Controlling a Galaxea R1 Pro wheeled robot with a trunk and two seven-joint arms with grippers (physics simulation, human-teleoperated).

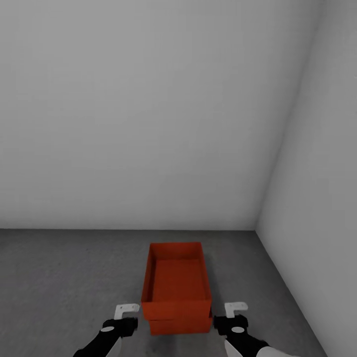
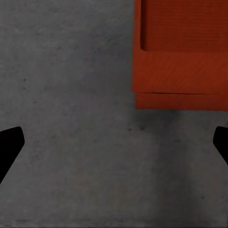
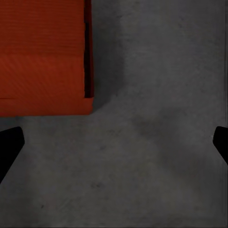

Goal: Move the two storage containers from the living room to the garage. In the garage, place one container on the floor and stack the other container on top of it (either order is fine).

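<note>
- Floor (image 1: 74, 277) of dark grey concrete ran back to two pale grey walls (image 1: 148, 109) that met in a corner at the right.
- The left pincer (image 1: 127, 317) hung low over the floor, just beside the near left corner of the bins, apart from them. In the left wrist view its dark fingertips (image 2: 10, 142) stood wide apart with bare floor (image 2: 71, 95) between them; it held nothing.
- The top bin (image 1: 176, 280) sat on the bottom bin (image 1: 181, 326), between the two pincers and reaching away from them toward the back wall. The top one sat slightly askew, so a strip of the lower one showed under its near edge. In the left wrist view both showed ahead of the fingers, top bin (image 2: 180, 71) above bottom bin (image 2: 183, 100).
- The right pincer (image 1: 233, 317) hung just beside the near right corner of the stack, not touching. In the right wrist view its fingertips (image 3: 10, 142) were spread wide over floor (image 3: 156, 142), empty, with the top bin (image 3: 42, 61) ahead of them.
</note>
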